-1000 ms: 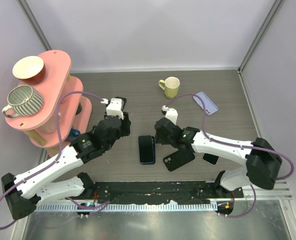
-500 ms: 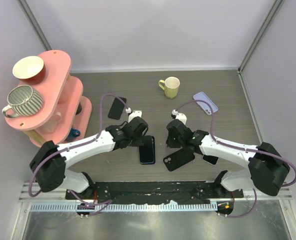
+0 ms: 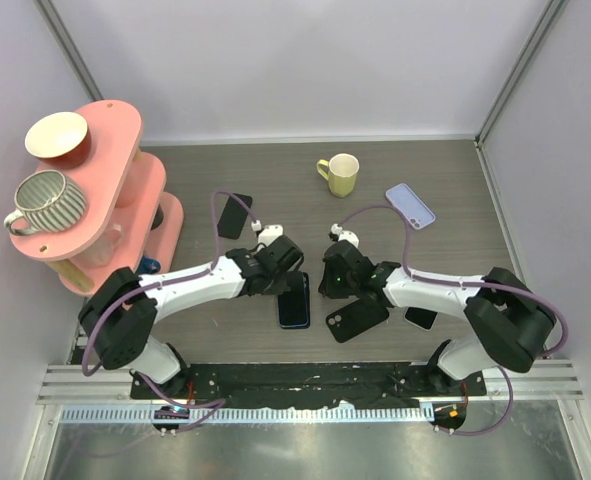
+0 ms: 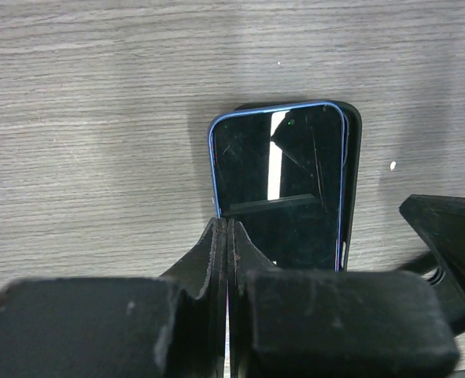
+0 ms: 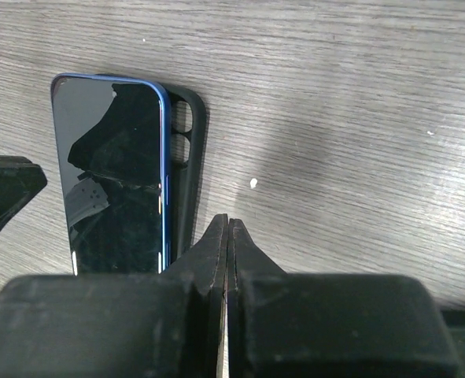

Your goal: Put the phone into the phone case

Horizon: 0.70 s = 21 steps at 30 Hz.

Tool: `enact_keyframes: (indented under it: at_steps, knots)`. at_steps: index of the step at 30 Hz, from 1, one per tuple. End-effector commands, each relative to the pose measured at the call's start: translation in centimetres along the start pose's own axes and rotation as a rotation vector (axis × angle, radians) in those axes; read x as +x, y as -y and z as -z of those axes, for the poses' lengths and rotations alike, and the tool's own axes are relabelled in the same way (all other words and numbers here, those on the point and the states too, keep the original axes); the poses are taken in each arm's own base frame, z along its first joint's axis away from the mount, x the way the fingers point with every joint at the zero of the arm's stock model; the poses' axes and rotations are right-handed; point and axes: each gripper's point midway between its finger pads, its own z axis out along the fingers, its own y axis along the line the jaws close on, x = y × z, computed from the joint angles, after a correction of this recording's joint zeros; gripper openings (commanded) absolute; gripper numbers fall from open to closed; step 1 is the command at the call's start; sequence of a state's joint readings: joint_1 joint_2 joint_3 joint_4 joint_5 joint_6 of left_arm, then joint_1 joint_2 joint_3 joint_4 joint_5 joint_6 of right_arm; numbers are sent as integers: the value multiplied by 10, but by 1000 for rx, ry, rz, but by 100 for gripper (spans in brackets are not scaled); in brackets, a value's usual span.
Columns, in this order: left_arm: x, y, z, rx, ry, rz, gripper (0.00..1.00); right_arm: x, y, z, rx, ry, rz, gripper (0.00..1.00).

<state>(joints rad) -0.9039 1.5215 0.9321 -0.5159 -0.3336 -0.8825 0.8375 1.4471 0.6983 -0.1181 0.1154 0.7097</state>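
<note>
Left gripper (image 3: 287, 268) sits at the upper end of the phone (image 3: 294, 300), just below the centre of the top external frame. The right gripper (image 3: 327, 282) is just right of the phone's upper right corner. The phone lies flat and screen up on the bench (image 3: 275, 180), its long axis running up and down the frame. A second black case (image 3: 355, 318) lies just right of it, with a small dark phone (image 3: 421, 318) further right. A yellow mug (image 3: 339, 173) and a lavender case (image 3: 410, 205) stand in the upper right, and a pink rack (image 3: 125, 190) stands at the left edge.

Left wrist view: the left gripper (image 4: 226, 224) has its fingers pressed together and holds nothing. Its tips overlap the left edge of the phone (image 4: 278, 185); contact cannot be confirmed. The phone has a blue rim and rests on the phone case (image 4: 354, 157), whose black edge projects past the phone's top and right sides. Part of the right gripper (image 4: 444, 236) shows at lower right.

Right wrist view: the right gripper (image 5: 226, 219) is also pressed together and empty, with its tips just right of the phone case (image 5: 186, 150). The case's camera cut-outs are exposed beside the phone (image 5: 114, 173), which covers the case's left portion.
</note>
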Motion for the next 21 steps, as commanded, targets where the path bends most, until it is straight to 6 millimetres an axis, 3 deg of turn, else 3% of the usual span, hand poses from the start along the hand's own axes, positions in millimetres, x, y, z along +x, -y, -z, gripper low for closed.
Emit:
enact_keyframes:
  at_steps: [1,7,21]
  knots:
    - [-28,8,13,24,93,64,0,-6,-7,-9,-42,23,-1,1]
    - [-30,-13,11,-52,105,111,0,-1,-4,-16,-55,-8,-15,1]
    - [-30,1,-11,-57,80,100,0,-2,-6,-23,-73,4,-27,1]
